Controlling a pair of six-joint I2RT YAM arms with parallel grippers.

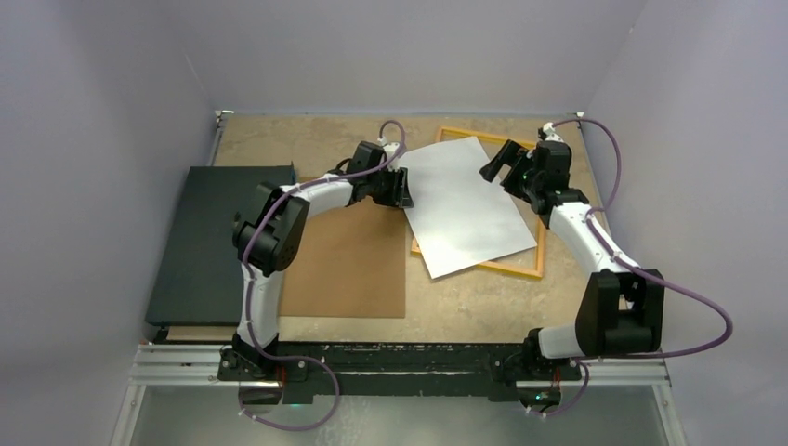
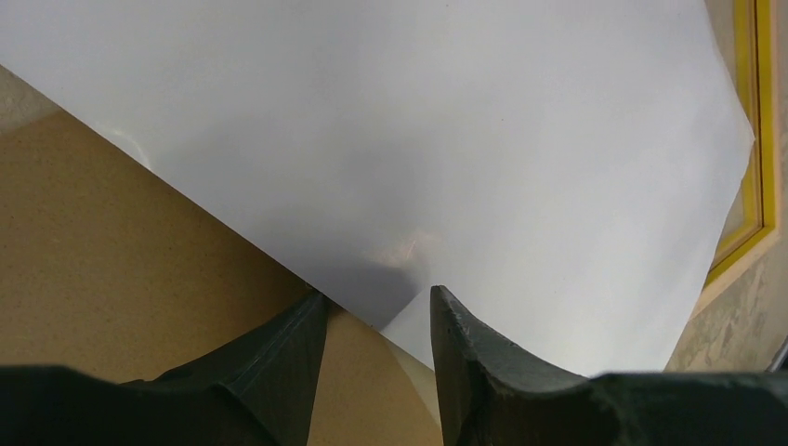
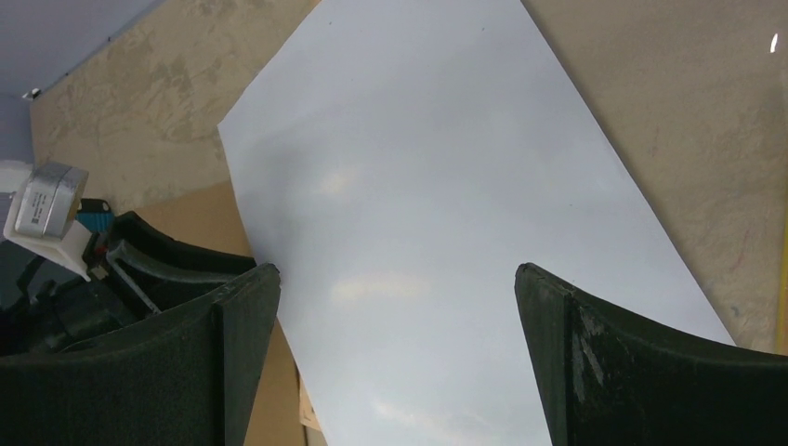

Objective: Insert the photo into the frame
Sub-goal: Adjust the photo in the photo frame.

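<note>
Nothing written can be read in any view: no text, number, brand or sign. The photo lies plain white side up. The small silver block at the left edge of the right wrist view is too blurred for any lettering to be read.

Soft, even overhead light, faint sheen patches on the photo, weak shadows

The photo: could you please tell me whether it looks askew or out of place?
Yes. The photo lies white side up, twisted against the frame. Its left edge sticks out over the brown backing board and its near corner overhangs the frame's near rail, so it is not seated inside.
</note>
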